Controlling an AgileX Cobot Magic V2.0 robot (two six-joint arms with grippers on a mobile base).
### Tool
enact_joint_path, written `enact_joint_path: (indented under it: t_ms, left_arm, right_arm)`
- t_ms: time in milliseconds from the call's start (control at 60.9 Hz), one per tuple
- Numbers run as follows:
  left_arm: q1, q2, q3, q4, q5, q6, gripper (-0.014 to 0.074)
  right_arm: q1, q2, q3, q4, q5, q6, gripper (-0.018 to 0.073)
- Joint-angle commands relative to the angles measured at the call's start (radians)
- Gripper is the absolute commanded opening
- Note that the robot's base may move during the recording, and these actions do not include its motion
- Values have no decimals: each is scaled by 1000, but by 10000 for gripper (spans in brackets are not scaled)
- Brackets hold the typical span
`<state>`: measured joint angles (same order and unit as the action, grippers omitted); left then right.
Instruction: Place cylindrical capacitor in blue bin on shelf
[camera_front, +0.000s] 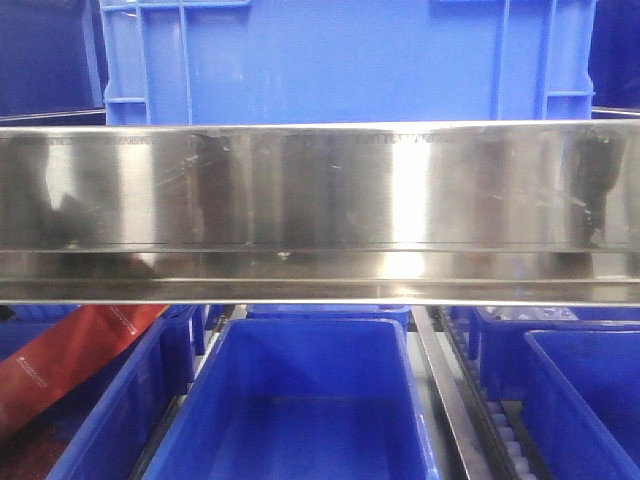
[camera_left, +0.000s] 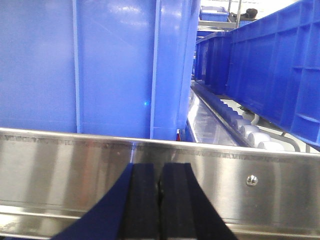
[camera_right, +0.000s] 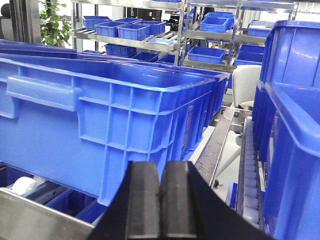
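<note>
The cylindrical capacitor is not in view in any frame. The shelf's stainless-steel rail (camera_front: 320, 190) fills the middle of the front view, with a large blue bin (camera_front: 340, 60) above it and an empty blue bin (camera_front: 300, 400) below it. My left gripper (camera_left: 160, 172) is shut with nothing between its pads, close in front of the shelf rail (camera_left: 60, 170). My right gripper (camera_right: 161, 172) is shut and empty, in front of a large blue bin (camera_right: 100, 115) on the shelf.
An orange-red bag (camera_front: 60, 360) lies in the lower-left bin. More blue bins (camera_front: 580, 390) sit at lower right beside a roller track (camera_front: 500, 430). Roller tracks (camera_left: 240, 122) run between bins. Distant racks with small blue bins (camera_right: 130, 30) and a chair (camera_right: 245, 85) stand behind.
</note>
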<state>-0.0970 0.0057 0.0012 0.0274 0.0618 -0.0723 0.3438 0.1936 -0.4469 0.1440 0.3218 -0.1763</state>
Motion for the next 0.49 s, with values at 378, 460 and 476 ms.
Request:
enact_joint_path:
  t_ms: [378,460,476]
  left_arm:
    - [2,-6,-1,-5,-26,2,-111]
    - [2,-6,-1,-5,-26,2,-111]
    - [2,-6,-1,-5,-26,2,-111]
  right_arm:
    - [-116,-7,35,27,-92,-9,-162]
    - [-197,-9,62,27,-99,-5,-162]
    - [-216,-14,70,27,-99,-1,-162]
